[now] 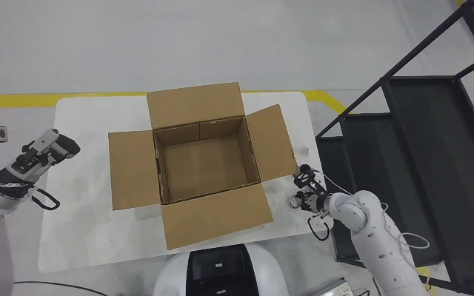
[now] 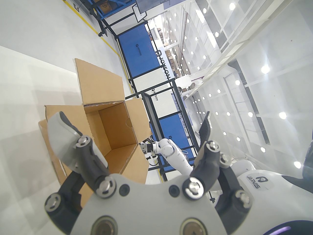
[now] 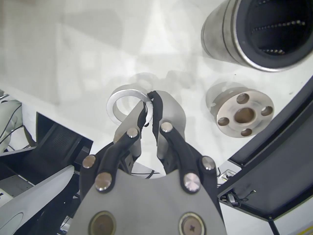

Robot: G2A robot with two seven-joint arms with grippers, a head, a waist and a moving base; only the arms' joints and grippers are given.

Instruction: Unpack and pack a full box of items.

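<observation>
An open cardboard box (image 1: 207, 159) stands in the middle of the white table (image 1: 81, 222), all flaps spread and its inside bare; it also shows in the left wrist view (image 2: 115, 125). By the box's right flap, my right gripper (image 1: 305, 189) (image 3: 148, 107) is shut on the rim of a flat metal ring (image 3: 122, 99), low over the table. Close beside it lie a flanged metal hub (image 3: 244, 116) and a large steel cylinder bearing (image 3: 254, 25). Off the table's left edge, my left gripper (image 1: 55, 144) (image 2: 133, 128) is open and holds nothing.
A black stepped rack (image 1: 400, 133) stands right of the table, close to the right arm. Yellow floor tape (image 1: 44, 98) runs behind the table. Bare tabletop lies left of the box.
</observation>
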